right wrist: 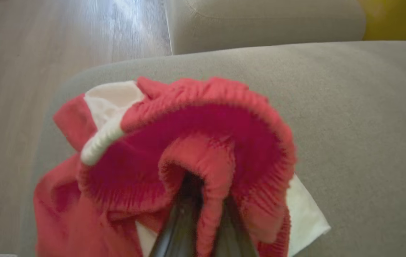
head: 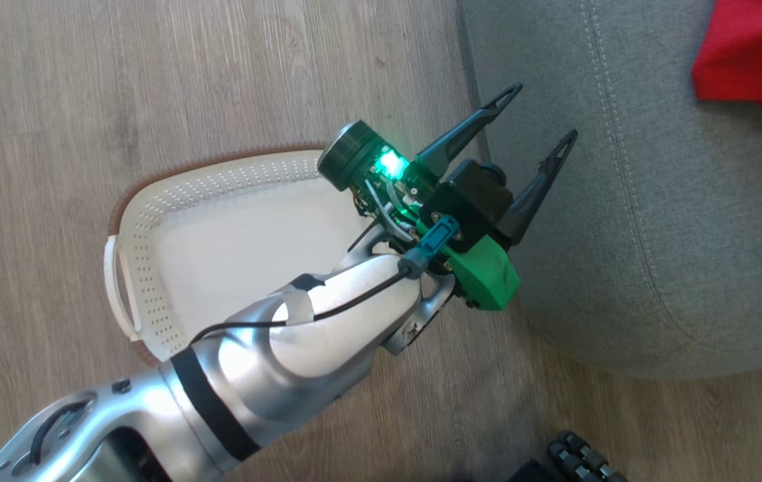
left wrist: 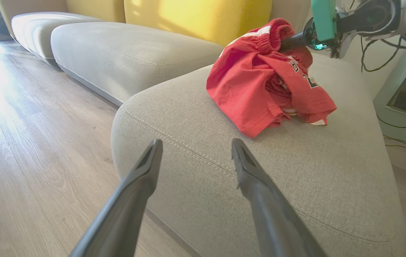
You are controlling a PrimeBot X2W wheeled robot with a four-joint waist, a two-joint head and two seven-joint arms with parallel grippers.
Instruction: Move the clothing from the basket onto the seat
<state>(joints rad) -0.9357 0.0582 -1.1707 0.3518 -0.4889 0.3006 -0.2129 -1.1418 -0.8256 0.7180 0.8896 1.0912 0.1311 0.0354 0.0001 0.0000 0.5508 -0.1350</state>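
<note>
The right gripper point(right wrist: 203, 207) has its fingers pinched shut on the ribbed waistband of the red, white-panelled sports clothing point(left wrist: 256, 85), which lies heaped on the rounded grey fabric seat point(left wrist: 196, 117); the oval cream perforated plastic basket point(head: 146, 227) looks empty. This seems the set-down step: next those fingers must part and lift clear. The left gripper point(head: 545, 110), spread and empty, reaches over the seat's edge on an outstretched arm.

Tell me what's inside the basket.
The basket shows a bare white bottom, nothing on it. The left arm covers its near right part, so that corner cannot be checked. The red clothing lies on the seat.
</note>
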